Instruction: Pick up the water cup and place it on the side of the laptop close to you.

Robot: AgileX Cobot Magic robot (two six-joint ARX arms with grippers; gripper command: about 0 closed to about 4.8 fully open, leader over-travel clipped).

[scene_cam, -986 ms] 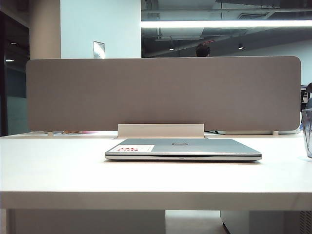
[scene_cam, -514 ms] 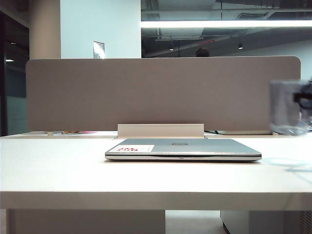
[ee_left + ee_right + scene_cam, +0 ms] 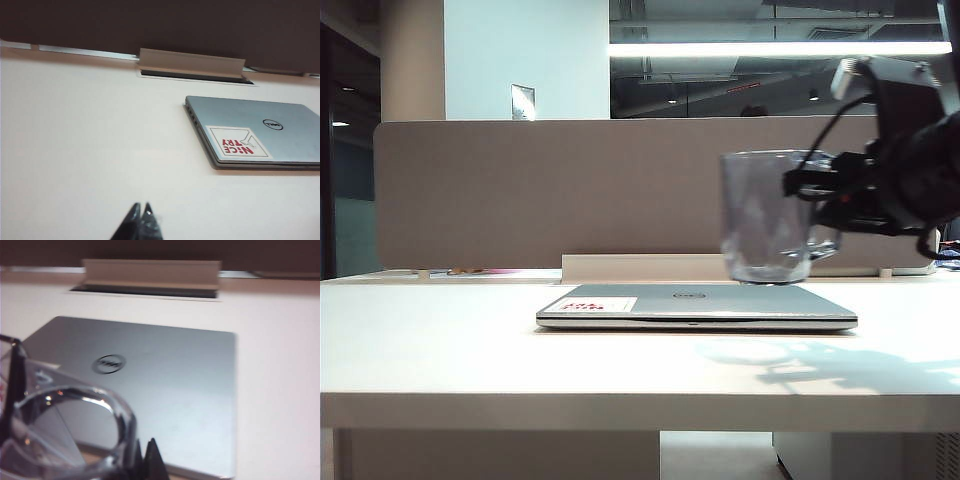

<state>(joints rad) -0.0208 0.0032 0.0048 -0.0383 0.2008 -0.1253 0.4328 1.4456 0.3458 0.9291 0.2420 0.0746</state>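
Now the right gripper (image 3: 810, 190), clamped on the water cup (image 3: 765, 220), should clear the laptop (image 3: 696, 306) before lowering near its front edge; the left gripper (image 3: 140, 212), seemingly closed, idles.

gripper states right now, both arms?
Left gripper: closed, empty, above the bare table, away from the laptop.
Right gripper: closed on the water cup, carried in the air just in front of the laptop.
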